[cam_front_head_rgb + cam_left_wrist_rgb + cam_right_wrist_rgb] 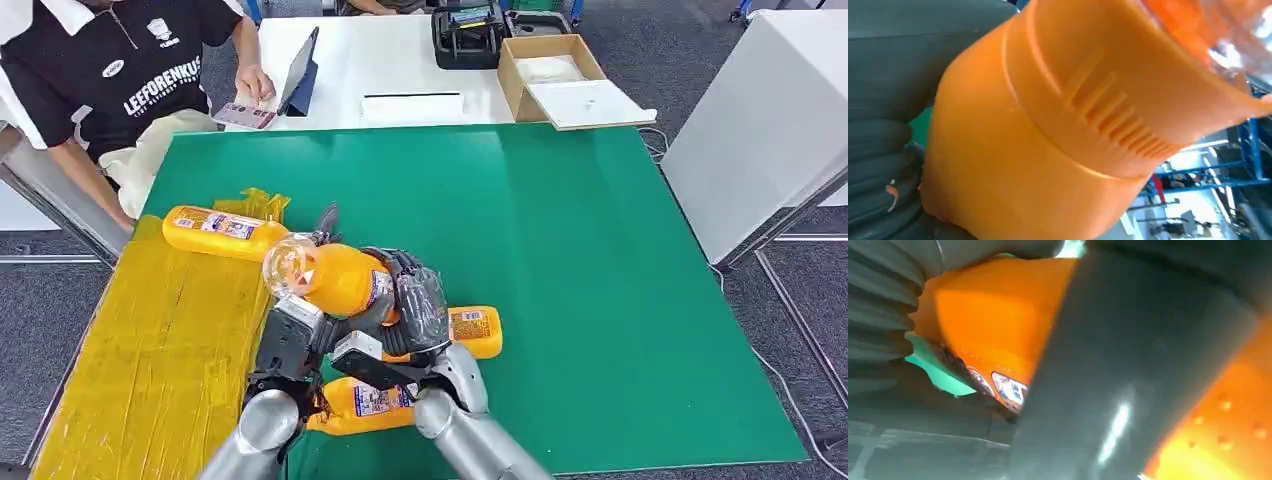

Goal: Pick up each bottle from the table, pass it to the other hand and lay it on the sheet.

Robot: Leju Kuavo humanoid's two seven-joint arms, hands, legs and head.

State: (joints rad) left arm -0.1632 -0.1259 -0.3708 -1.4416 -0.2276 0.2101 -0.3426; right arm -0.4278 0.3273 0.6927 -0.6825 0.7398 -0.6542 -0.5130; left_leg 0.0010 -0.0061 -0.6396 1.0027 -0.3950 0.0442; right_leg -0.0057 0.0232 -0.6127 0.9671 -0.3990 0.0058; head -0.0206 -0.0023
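The right hand [415,300] clasps the raised orange bottle [335,278] above the green worktop [560,260]. Beyond the left hand, one bottle [215,230] lies on the yellow sheet [160,350].

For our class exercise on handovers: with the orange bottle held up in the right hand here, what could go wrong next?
1. Only the right hand is on the raised bottle; a badly timed release could drop it.
2. Two bottles lie under the arms, one by the right hand and one nearer the robot; a drop or low swing might knock them.
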